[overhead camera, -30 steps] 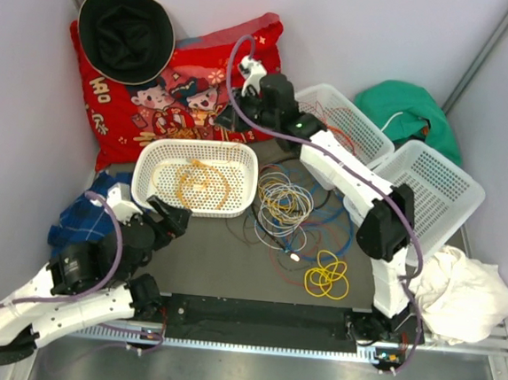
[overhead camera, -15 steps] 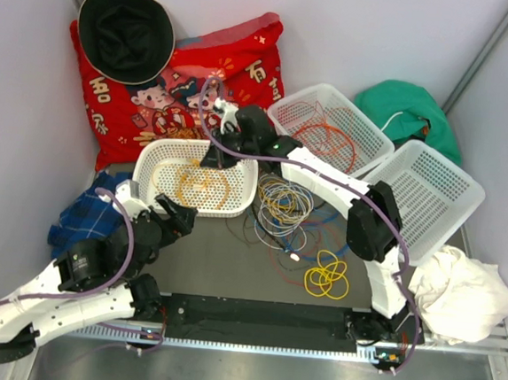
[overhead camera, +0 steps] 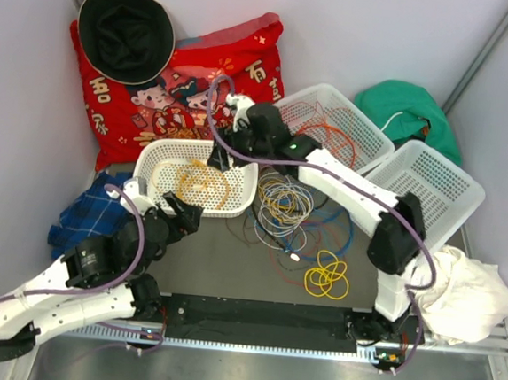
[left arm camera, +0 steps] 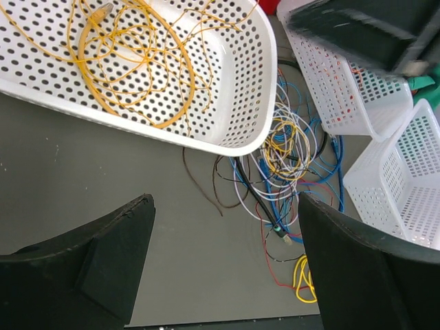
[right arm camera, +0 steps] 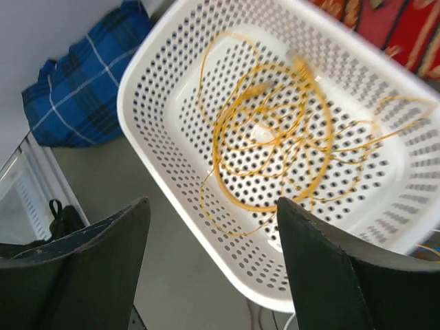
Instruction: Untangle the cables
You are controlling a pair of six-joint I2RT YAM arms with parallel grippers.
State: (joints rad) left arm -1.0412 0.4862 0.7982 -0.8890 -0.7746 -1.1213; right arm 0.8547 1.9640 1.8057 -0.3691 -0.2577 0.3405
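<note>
On the red cushion at 11 o'clock: gold Chinese characters and two cartoon children, the print too small to read. On its far left corner, a soft black hat, round and brimmed.

Dark grey matte tabletop, closed in by pale lilac walls, with a ribbed metal rail along the near edge.

Three white plastic baskets, perforated all over and rounded at the corners: left basket at 10 o'clock, middle basket at 1 o'clock, right basket at 2 o'clock. Crumpled fabrics round the edges: blue plaid cloth at 9 o'clock, green cloth behind the baskets, white cloth at 4 o'clock.

Most of the cables at the centre of the tabletop, just beside the left basket's right end: thin loops of blue, grey-white, yellow, red and brown, crossing one another. Apart from them at 5 o'clock, a yellow coil. Inside the left basket, an orange cable in loose rings. Inside the middle basket, an orange-red cable.

Left hand at 8 o'clock, near the left basket's near rim. Spread wide, grips nothing.

Right hand over the far right part of the left basket. Likewise spread wide and grips nothing, with the orange cable lying in the basket beneath.
</note>
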